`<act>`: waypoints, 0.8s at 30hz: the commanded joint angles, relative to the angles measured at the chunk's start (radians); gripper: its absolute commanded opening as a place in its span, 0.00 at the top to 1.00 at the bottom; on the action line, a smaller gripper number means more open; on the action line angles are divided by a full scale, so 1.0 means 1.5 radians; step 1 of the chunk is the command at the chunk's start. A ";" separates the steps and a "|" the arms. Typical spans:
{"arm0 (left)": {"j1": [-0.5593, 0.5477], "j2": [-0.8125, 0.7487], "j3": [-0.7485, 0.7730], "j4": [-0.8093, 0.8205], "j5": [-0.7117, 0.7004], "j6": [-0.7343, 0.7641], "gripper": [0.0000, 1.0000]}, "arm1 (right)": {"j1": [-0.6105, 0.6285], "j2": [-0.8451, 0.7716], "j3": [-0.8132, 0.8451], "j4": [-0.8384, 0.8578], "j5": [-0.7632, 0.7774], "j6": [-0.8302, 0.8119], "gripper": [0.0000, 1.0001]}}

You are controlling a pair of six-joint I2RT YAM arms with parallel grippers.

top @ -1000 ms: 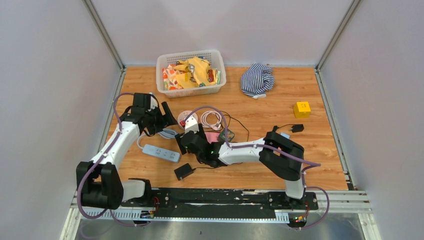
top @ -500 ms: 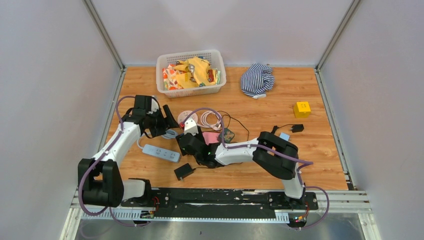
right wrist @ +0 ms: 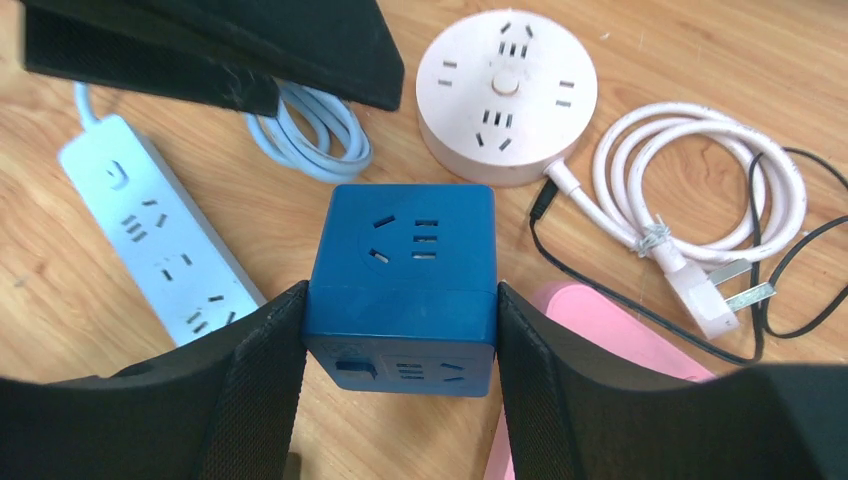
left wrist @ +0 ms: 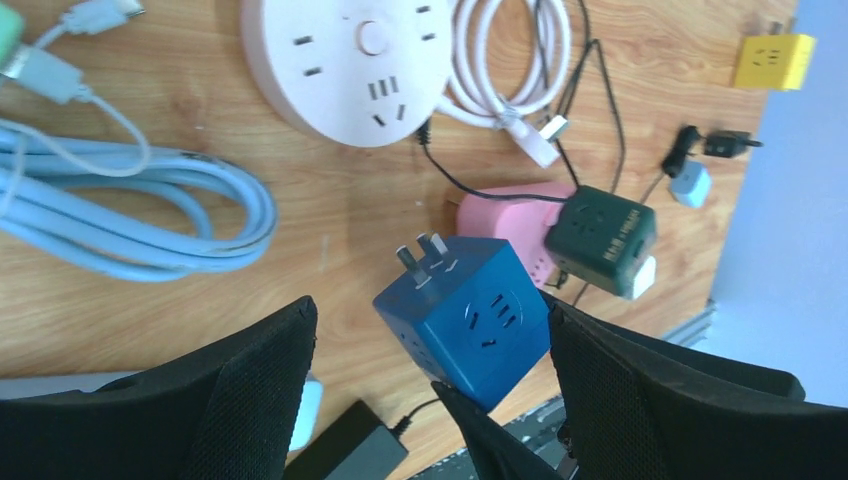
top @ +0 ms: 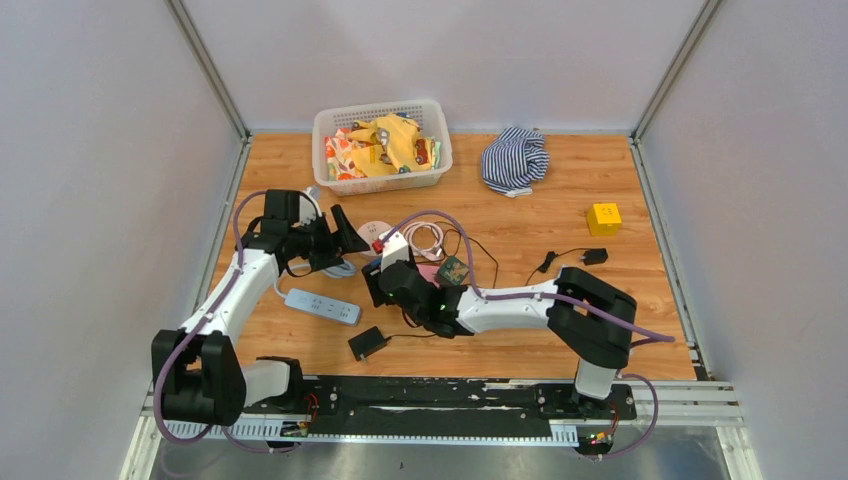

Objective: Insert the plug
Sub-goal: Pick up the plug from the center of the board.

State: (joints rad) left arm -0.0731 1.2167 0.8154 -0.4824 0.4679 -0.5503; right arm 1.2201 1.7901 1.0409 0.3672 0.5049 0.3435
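My right gripper is shut on a blue cube plug adapter and holds it above the wooden table, near the round pink power strip. In the left wrist view the cube shows its metal prongs pointing toward the round strip. My left gripper is open just short of the cube, with a wide gap on its left side; its right finger is close beside the cube. In the top view both grippers meet left of centre, the left and the right.
A light blue power strip lies near the left, with its coiled cable. A pink block, a green cube, a white cable coil and a black adapter lie nearby. A basket, a striped cloth and a yellow cube are further off.
My left gripper has moved right toward the cube. My right gripper has shifted a little right and up with the cube, and its elbow has swung right.
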 commanded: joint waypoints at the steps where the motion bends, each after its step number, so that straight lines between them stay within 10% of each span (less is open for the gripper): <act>1: 0.006 -0.016 -0.022 0.053 0.094 -0.033 0.13 | -0.014 -0.060 -0.031 0.065 -0.024 0.008 0.82; 24: 0.005 -0.041 -0.127 0.307 0.237 -0.339 0.16 | -0.047 -0.133 -0.064 0.174 0.003 0.125 0.84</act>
State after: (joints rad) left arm -0.0715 1.1862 0.6250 -0.0845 0.7860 -0.9623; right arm 1.1618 1.6291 0.9611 0.5266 0.4652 0.4774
